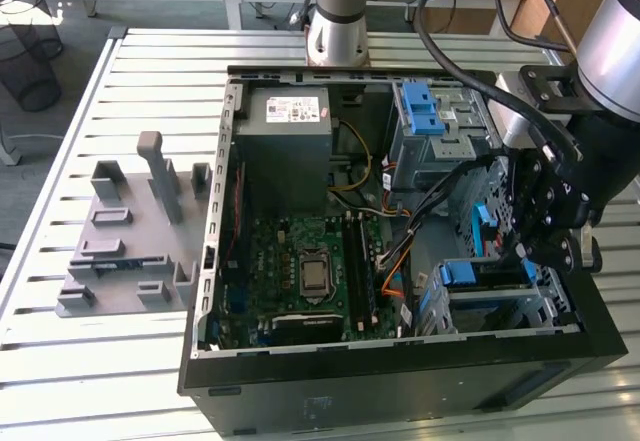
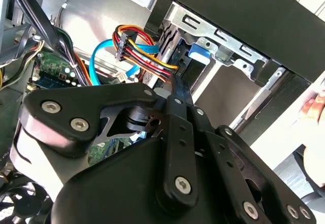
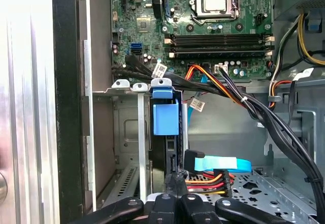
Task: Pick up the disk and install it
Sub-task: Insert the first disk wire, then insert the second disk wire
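An open computer case lies on the slatted worktop; the arm's tool reaches into its drive corner at the exterior view's right; the disk, blue-railed, stands edgewise in the metal bay; the tool's grip cannot be told.

Arm: grey-and-black column stood at top centre of the exterior view; a second link entered from the upper right corner.
Wrist: black housing at right edge of that view, pointed downward.
Gripper: black linkage hung below the wrist, lower right of the exterior view.
Gripper, second wrist view: linkage bars converged toward frame centre.
Finger state: not discernible.
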Robot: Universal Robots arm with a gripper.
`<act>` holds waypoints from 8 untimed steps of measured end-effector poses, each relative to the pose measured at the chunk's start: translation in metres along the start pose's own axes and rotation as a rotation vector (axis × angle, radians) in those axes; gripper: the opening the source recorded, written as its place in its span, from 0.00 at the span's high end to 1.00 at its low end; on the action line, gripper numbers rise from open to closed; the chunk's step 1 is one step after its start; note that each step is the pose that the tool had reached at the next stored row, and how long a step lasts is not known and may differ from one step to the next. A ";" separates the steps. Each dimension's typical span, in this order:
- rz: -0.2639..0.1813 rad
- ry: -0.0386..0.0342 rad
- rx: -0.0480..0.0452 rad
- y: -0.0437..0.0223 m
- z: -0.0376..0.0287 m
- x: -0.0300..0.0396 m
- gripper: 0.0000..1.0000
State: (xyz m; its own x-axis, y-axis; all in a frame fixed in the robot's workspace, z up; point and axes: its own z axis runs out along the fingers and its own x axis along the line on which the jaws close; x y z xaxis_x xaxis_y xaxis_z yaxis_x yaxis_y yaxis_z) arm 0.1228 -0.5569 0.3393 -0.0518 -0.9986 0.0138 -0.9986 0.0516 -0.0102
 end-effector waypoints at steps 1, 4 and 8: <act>0.000 0.0001 0.0000 0.0000 -0.0001 0.0000 0.89; 0.000 0.0001 0.0000 0.0000 -0.0002 0.0000 0.89; 0.000 0.0001 0.0000 0.0000 -0.0002 0.0000 0.89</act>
State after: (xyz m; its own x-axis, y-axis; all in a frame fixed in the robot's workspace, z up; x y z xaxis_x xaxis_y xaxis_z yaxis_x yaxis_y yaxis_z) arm 0.1228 -0.5569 0.3395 -0.0517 -0.9986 0.0139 -0.9986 0.0516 -0.0103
